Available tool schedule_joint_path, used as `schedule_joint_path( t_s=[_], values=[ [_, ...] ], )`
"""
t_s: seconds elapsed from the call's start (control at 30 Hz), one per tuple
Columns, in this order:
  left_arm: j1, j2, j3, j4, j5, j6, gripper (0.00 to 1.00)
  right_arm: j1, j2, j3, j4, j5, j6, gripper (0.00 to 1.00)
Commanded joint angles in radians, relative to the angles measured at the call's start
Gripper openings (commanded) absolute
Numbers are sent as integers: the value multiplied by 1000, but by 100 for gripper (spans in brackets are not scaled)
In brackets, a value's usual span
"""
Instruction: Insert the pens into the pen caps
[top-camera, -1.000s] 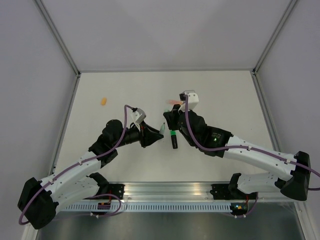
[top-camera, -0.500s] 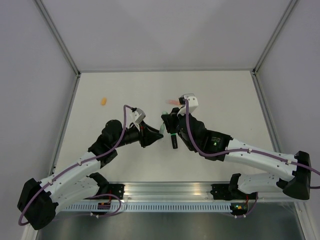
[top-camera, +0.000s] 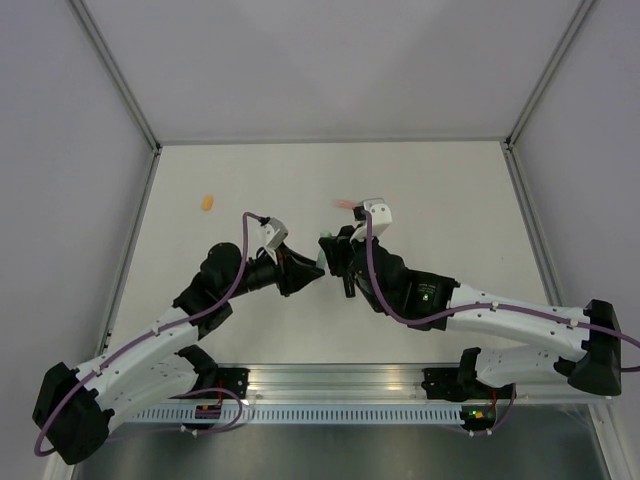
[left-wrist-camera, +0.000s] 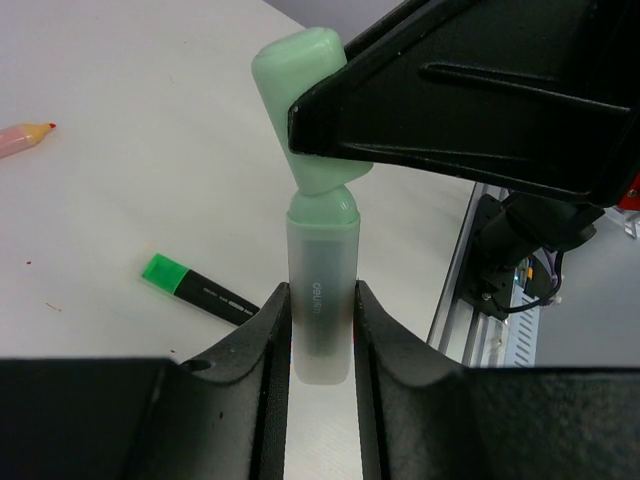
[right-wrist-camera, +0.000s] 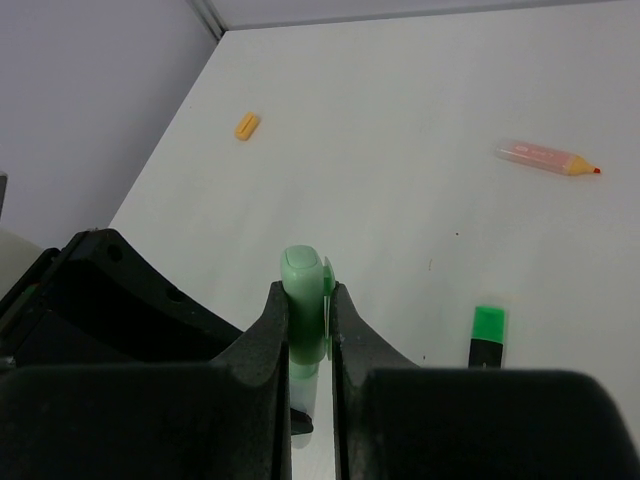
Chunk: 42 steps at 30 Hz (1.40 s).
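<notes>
My left gripper is shut on the pale mint pen, which points away from it. My right gripper is shut on the pale mint cap. The cap sits on the pen's tip, tilted a little off its line. The two grippers meet above the table's middle. The black pen with a bright green end lies on the table under them. The salmon orange pen lies farther back. The orange cap lies at the far left. No loose bright green cap shows.
The white table is walled on three sides by grey panels. An aluminium rail with the arm bases runs along the near edge. The right arm hides the green end of the black pen in the top view.
My right gripper has moved left and nearer with the mint cap, closing onto the pen tip held by my left gripper. The left gripper has barely shifted.
</notes>
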Motion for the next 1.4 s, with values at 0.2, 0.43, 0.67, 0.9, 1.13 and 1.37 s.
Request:
schedule_joint_path(
  t_s=[0.2, 0.43, 0.67, 0.9, 1.13, 1.37],
  values=[
    [0, -42, -21, 51, -59, -42, 2, 61, -21, -63, 111, 103, -21, 1],
    [0, -85, -47, 84, -71, -96, 2, 130, -15, -116, 206, 189, -57, 3],
    [0, -106, -53, 88, -77, -104, 2, 193, -1, -156, 315, 254, -104, 30],
    [1, -113, -52, 80, -76, -98, 2, 203, 30, -140, 308, 277, -84, 42],
    [0, -116, -52, 81, -67, -95, 2, 203, 47, -125, 299, 298, -75, 40],
    [0, -114, -52, 86, -56, -90, 2, 201, 74, -113, 318, 321, -86, 39]
  ],
)
